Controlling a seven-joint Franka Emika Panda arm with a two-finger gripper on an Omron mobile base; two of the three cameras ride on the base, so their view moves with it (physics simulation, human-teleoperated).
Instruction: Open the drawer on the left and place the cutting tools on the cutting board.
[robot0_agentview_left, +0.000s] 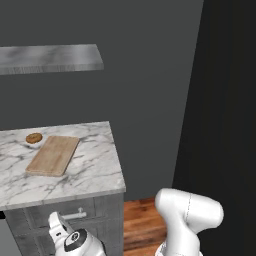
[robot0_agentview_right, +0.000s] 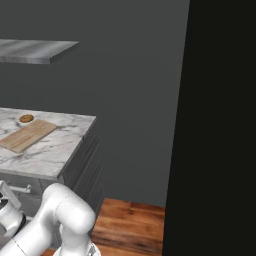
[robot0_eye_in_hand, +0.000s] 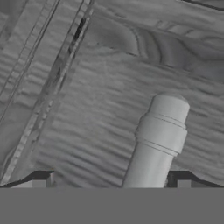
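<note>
Gripper (robot0_eye_in_hand: 109, 186) fingers are spread astride the drawer (robot0_agentview_left: 60, 216) handle (robot0_eye_in_hand: 158, 139). Cutting board (robot0_agentview_left: 53, 155) is laid beside a pastry (robot0_agentview_left: 33, 138) on the bench (robot0_agentview_left: 95, 170).

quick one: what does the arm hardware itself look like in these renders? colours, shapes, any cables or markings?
Glossy white arm of rounded, bulbous links. At the wrist, a round black-and-white end cap with a dark ring. No cables or printed markings visible. In the hand view, the gripper shows two small fingers, dark with pale grey faces.
</note>
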